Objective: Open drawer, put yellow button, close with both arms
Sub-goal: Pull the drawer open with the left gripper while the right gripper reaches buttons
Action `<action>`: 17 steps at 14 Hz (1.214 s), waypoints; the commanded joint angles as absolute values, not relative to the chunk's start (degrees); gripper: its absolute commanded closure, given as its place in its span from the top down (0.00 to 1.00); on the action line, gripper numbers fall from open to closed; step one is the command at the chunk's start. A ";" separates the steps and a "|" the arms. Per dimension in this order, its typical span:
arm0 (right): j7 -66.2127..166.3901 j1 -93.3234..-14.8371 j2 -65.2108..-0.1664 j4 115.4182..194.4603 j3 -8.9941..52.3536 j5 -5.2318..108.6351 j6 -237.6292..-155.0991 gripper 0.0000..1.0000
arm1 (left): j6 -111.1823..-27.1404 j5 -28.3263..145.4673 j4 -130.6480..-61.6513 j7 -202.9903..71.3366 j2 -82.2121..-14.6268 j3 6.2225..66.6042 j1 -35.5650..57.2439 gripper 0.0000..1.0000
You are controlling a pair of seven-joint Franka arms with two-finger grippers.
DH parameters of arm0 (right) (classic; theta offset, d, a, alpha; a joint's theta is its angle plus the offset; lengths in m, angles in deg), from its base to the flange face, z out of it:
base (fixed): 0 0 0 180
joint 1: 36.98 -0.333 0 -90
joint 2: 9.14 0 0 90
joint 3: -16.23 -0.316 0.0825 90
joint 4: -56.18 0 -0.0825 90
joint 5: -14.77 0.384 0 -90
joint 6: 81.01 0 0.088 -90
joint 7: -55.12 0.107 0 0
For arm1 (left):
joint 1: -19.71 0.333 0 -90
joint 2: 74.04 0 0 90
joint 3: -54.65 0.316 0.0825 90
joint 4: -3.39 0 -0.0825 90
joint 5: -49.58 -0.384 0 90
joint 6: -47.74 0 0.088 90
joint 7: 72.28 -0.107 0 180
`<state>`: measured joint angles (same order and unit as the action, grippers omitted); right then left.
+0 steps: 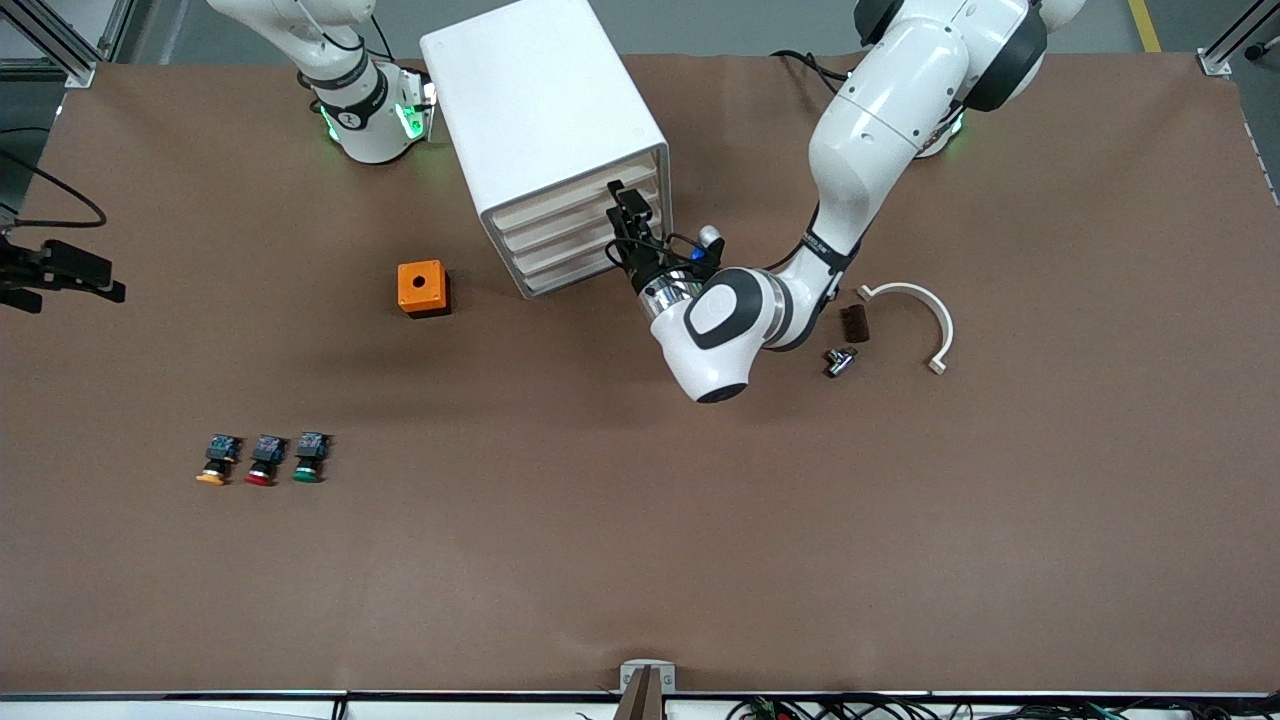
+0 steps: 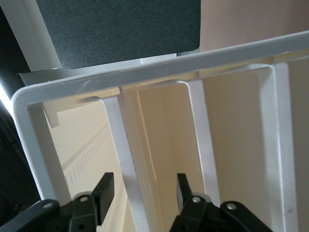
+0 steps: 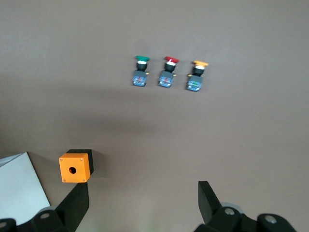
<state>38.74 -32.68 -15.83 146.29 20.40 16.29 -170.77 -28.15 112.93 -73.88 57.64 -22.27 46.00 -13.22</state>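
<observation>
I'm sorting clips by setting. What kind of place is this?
Likely a robotics lab workbench: two arms mounted on a brown-covered table, aluminium frame posts at its corners, loose cables along the edge.

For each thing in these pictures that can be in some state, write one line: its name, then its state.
Top shallow cream-fronted drawer of white cabinet: shut.
Three lower drawers: shut.
Yellow-capped push button: on table, in a row with the red and green ones, untouched.
Left gripper: open, fingers astride a drawer handle.
Right gripper: open, holding nothing.

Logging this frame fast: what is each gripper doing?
Left gripper: open, fingers straddling the drawer front's edge.
Right gripper: open, holding nothing, above the table.
</observation>
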 commanded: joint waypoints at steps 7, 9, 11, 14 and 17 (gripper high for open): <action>37.81 -32.68 -31.20 141.26 20.27 16.43 -174.68 1.00 | -27.67 116.11 -74.13 60.26 -22.54 46.21 -15.88 0.15; 37.89 -31.98 -31.46 141.61 20.36 16.53 -179.51 1.00 | -27.41 116.73 -74.13 60.35 -22.62 46.21 -15.88 0.00; 39.03 -31.62 -33.47 141.70 20.45 16.18 -184.60 1.00 | -27.06 116.73 -74.13 60.35 -22.71 46.21 -15.79 0.00; 40.27 -29.09 -37.42 143.54 20.71 16.00 -196.71 1.00 | -26.53 116.73 -74.13 60.35 -22.80 46.30 -15.27 0.00; 40.27 -26.18 -41.82 143.63 20.71 16.09 -205.09 1.00 | -26.53 116.73 -74.04 60.35 -22.80 46.39 -13.96 0.00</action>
<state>39.52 -28.39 -39.40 144.32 21.32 16.16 -201.89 -27.76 115.14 -73.97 60.90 -22.23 46.03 -15.48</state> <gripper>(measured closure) 0.000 0.899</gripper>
